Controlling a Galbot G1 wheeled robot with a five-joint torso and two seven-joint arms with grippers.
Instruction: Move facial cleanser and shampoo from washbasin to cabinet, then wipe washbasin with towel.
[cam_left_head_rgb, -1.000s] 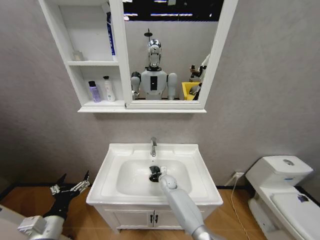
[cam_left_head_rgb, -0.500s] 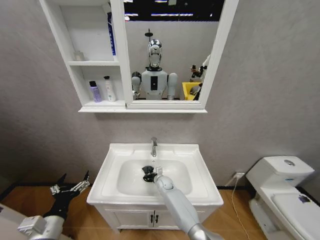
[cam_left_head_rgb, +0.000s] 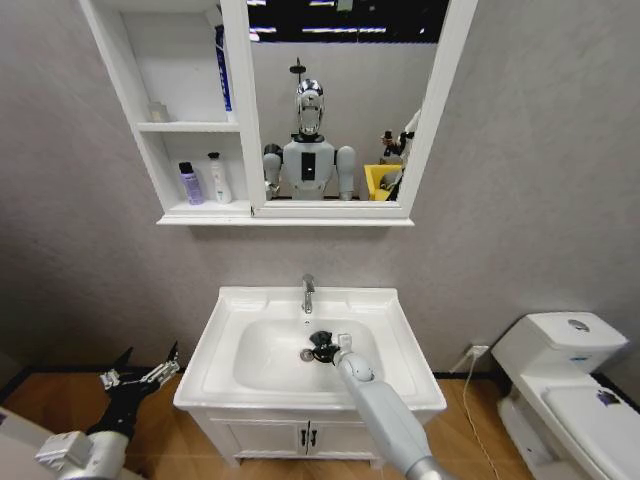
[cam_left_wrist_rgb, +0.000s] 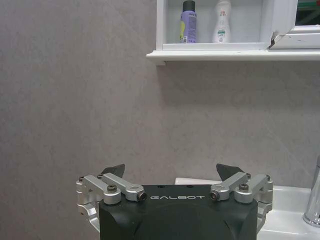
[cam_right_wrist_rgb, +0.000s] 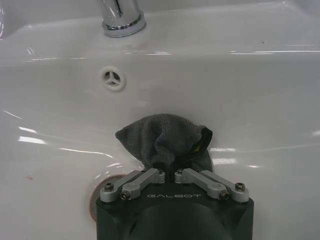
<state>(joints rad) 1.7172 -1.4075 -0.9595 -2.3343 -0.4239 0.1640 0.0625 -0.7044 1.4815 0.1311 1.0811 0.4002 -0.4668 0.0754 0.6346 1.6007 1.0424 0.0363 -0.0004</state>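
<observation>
The towel (cam_right_wrist_rgb: 165, 142) is clenched in the jaws of the right gripper (cam_right_wrist_rgb: 170, 176) and pressed into the bowl of the washbasin (cam_left_head_rgb: 390, 375), beside the drain (cam_right_wrist_rgb: 97, 200). Should the bunched cloth snag there, the grip may be lost. The left gripper (cam_left_wrist_rgb: 171, 172) is parked with jaws released (low, left of the basin). Counted: one towel, two bottles (cam_left_head_rgb: 189, 184) in the cabinet (cam_left_head_rgb: 135, 140)

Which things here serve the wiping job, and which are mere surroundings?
Job: white ceramic washbasin; dark grey cloth towel clamped in right tool.
Surroundings: white shelf cabinet; purple bottle; white bottle; white toilet; left tool, open, idle.
</observation>
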